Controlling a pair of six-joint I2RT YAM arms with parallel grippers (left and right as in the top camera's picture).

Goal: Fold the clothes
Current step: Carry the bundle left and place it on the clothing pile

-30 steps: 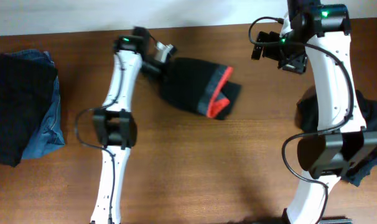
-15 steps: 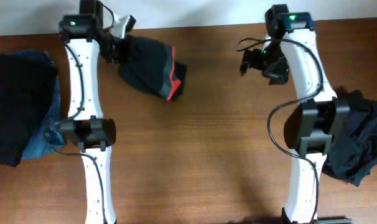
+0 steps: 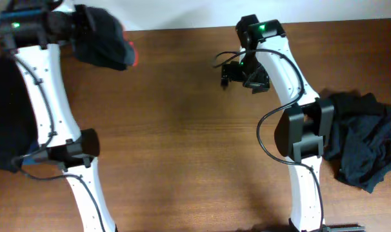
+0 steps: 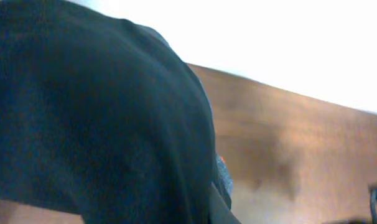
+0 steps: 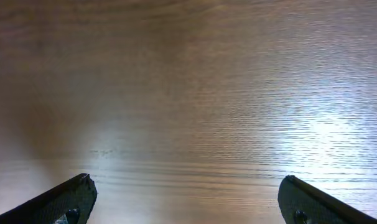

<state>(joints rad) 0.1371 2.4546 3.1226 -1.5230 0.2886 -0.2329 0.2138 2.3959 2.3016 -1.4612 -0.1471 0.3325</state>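
The folded black trousers (image 3: 104,44), with a thin red edge showing at their right side, hang from my left gripper (image 3: 78,27) at the far left corner of the table. In the left wrist view the black cloth (image 4: 95,118) fills the left half and hides the fingers; a bit of grey and red waistband (image 4: 221,173) peeks out. My right gripper (image 3: 233,74) is open and empty above bare wood, its two fingertips wide apart in the right wrist view (image 5: 185,186). A crumpled pile of dark clothes (image 3: 363,145) lies at the right.
A stack of folded dark garments on blue denim (image 3: 3,122) lies at the left edge, partly behind my left arm. The brown wooden table (image 3: 182,148) ends at a white wall along the back.
My left gripper has carried the folded trousers leftward along the back edge, towards the left stack. My right gripper has moved left, away from the crumpled pile.
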